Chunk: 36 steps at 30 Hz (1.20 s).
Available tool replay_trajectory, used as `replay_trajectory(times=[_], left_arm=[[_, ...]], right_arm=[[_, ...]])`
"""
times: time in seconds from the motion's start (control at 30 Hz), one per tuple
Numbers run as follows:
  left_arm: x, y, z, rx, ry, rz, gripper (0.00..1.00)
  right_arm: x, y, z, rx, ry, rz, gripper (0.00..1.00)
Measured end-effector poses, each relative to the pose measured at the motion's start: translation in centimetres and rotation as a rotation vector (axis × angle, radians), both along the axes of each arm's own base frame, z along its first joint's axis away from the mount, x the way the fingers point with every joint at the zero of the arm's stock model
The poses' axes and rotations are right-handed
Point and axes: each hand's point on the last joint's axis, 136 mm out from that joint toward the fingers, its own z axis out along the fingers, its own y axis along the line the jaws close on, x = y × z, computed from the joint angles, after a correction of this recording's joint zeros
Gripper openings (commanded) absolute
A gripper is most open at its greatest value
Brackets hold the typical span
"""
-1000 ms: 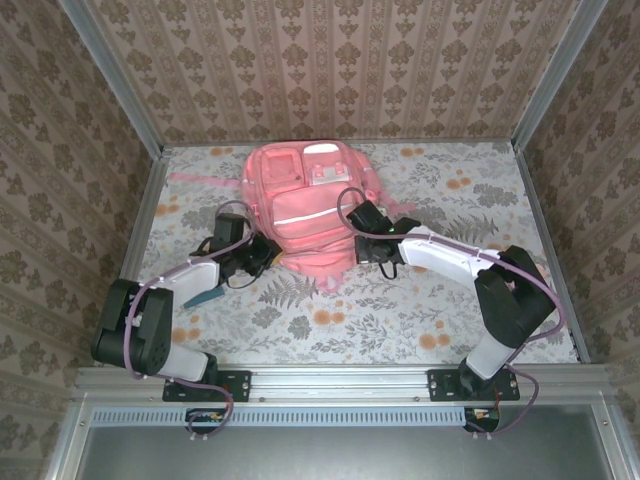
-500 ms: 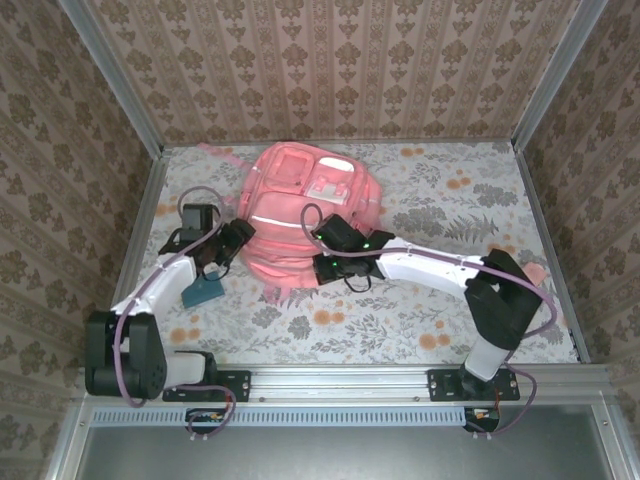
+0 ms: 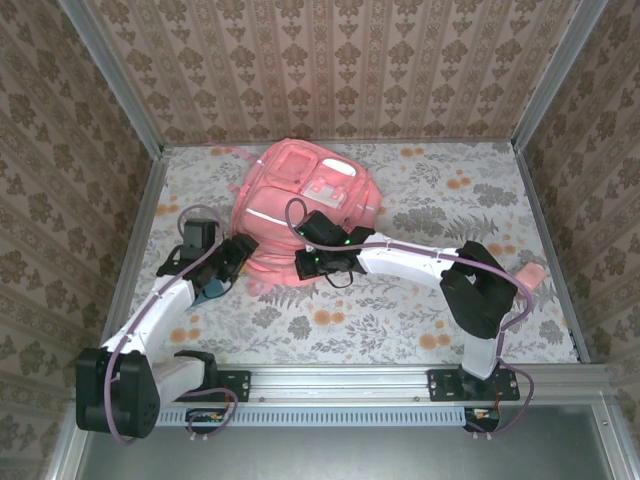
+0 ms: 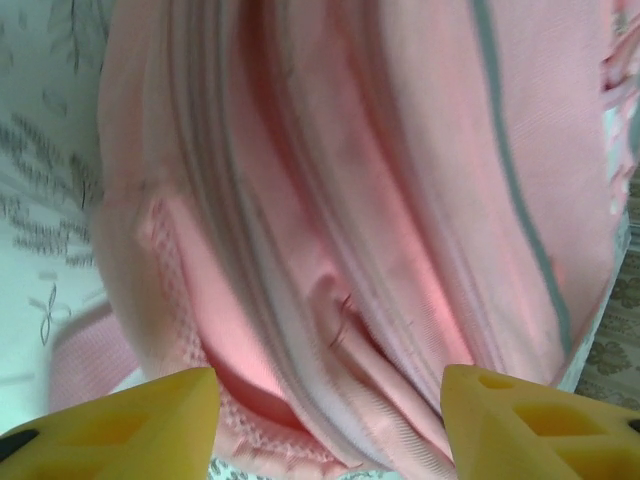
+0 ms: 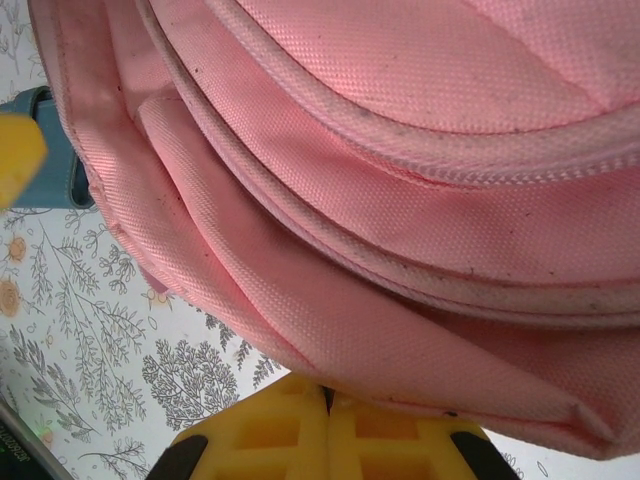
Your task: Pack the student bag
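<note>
Two grippers are working the student bag (image 3: pixel 300 185), sitting far-centre on the table (image 3: pixel 450 205): right gripper (image 5: pixel 327 392) is pinching its near hem, left gripper (image 4: pixel 330 400) is hanging open at the zip folds. I'd be pulling that hem taut first.

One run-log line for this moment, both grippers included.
left gripper: open, empty, facing student bag | right gripper: shut on bag's lower edge | teal item: outside bag
</note>
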Motion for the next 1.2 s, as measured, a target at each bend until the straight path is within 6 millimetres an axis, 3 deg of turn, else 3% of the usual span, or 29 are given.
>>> replay_trajectory(times=[0.17,0.4,0.57,0.73,0.83,0.97,1.2], left_arm=[[-0.1,-1.1,-0.8,-0.030,0.027,0.001,0.47],[0.6,-2.0,-1.4,-0.044,0.032,0.002,0.41],[0.8,-2.0,-1.9,-0.039,0.040,0.015,0.29],[0.5,-1.5,-2.9,-0.028,0.051,0.041,0.09],[0.4,-1.4,-3.2,-0.025,0.053,0.044,0.00],[0.4,-1.5,-3.2,-0.025,0.047,0.044,0.00],[0.4,-1.2,-2.8,-0.025,0.028,0.049,0.00]], right_arm=[[-0.2,0.1,-0.3,-0.004,0.009,-0.001,0.00],[-0.4,0.3,-0.4,-0.005,0.008,0.003,0.00],[-0.4,0.2,-0.4,-0.021,-0.007,-0.003,0.00],[-0.2,-0.2,-0.6,-0.058,-0.035,-0.024,0.00],[-0.1,-1.4,-1.0,-0.112,-0.064,-0.055,0.00],[0.2,-4.4,-1.5,-0.207,-0.104,-0.120,0.00],[3.0,-12.0,-3.1,-0.350,-0.110,-0.285,0.00]])
